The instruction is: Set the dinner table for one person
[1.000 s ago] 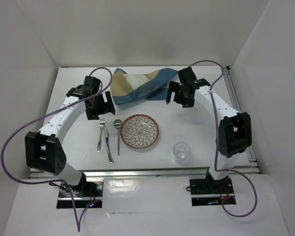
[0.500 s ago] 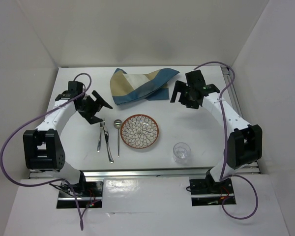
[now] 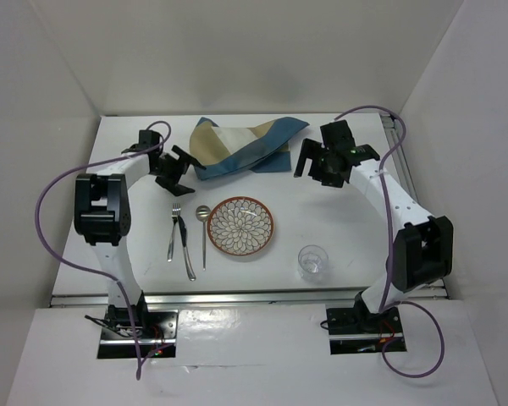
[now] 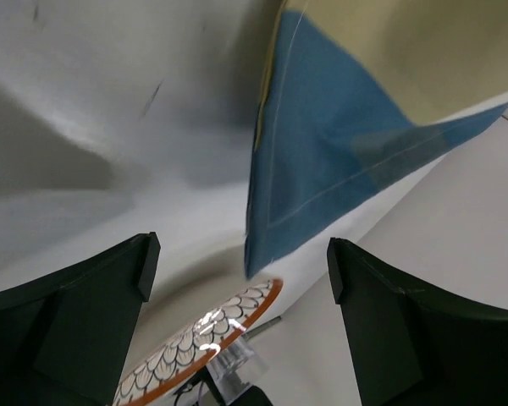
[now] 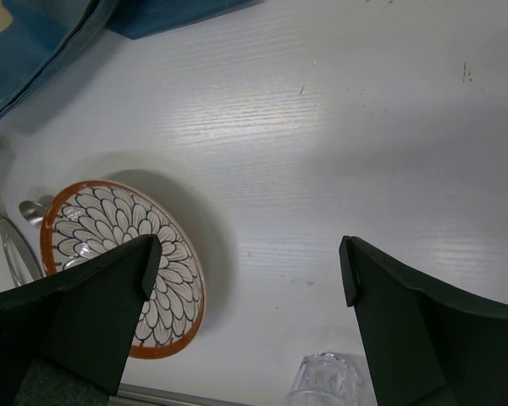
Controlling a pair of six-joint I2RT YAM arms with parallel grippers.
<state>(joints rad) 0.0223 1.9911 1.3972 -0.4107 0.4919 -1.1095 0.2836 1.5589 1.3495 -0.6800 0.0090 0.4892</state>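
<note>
As the left claw (image 3: 179, 165) swings over to the crumpled blue-and-tan cloth placemat (image 3: 237, 148) at the far edge of the white worktop (image 3: 339, 211), it and the right claw (image 3: 309, 165) gape empty; spreading the mat seems next.

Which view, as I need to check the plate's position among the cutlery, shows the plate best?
Top external: the whole plate shows, with the cutlery beside it. Right wrist shows most of it close up. Left wrist catches only a rim slice.

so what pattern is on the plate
The plate is white with black petal outlines and an orange rim, clearest in the right wrist view.
</note>
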